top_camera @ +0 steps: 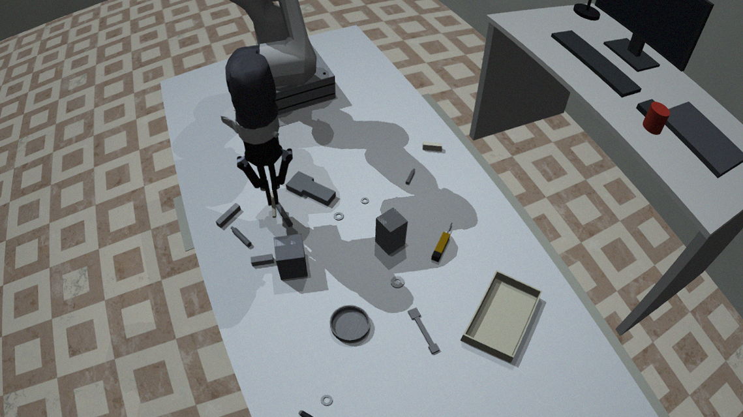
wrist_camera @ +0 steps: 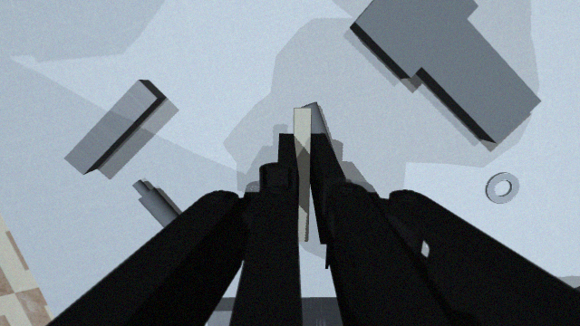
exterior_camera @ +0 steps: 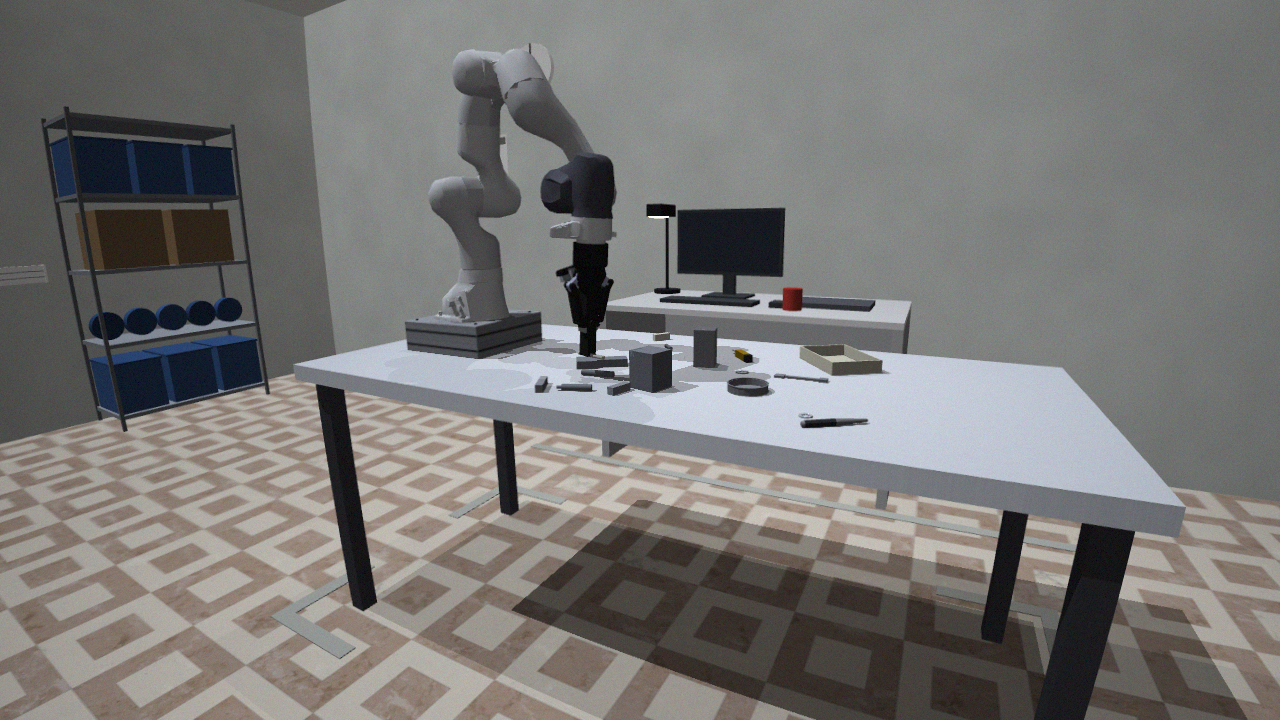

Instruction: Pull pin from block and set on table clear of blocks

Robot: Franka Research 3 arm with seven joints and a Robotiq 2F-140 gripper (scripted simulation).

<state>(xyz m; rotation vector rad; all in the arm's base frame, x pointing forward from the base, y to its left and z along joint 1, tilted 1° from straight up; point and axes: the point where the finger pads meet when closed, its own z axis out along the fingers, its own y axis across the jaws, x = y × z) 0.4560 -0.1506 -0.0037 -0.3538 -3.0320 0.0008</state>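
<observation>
My gripper (top_camera: 271, 200) (exterior_camera: 587, 351) (wrist_camera: 301, 157) is shut on a thin pale pin (top_camera: 273, 209) (wrist_camera: 302, 119), which juts out beyond the fingertips. It is low over the table (top_camera: 244, 357), and the pin is clear of both blocks. A dark grey block (top_camera: 290, 256) (exterior_camera: 650, 368) stands upright just in front of the gripper in the top view. A taller dark block (top_camera: 391, 231) (exterior_camera: 705, 347) stands upright farther right. I cannot make out a hole in either. A grey rod (top_camera: 283, 214) (wrist_camera: 319, 119) lies below and beside the pin, partly hidden by a finger in the wrist view.
A stepped grey piece (top_camera: 310, 188) (wrist_camera: 458, 68) lies right of the gripper. A short bar (top_camera: 228, 214) (wrist_camera: 119, 124) and a stepped rod (top_camera: 241, 236) lie left. Another bar (top_camera: 261, 260) lies against the nearer block's left side. Farther off are a round dish (top_camera: 350, 324), a yellow-handled tool (top_camera: 441, 245) and a tray (top_camera: 504, 315).
</observation>
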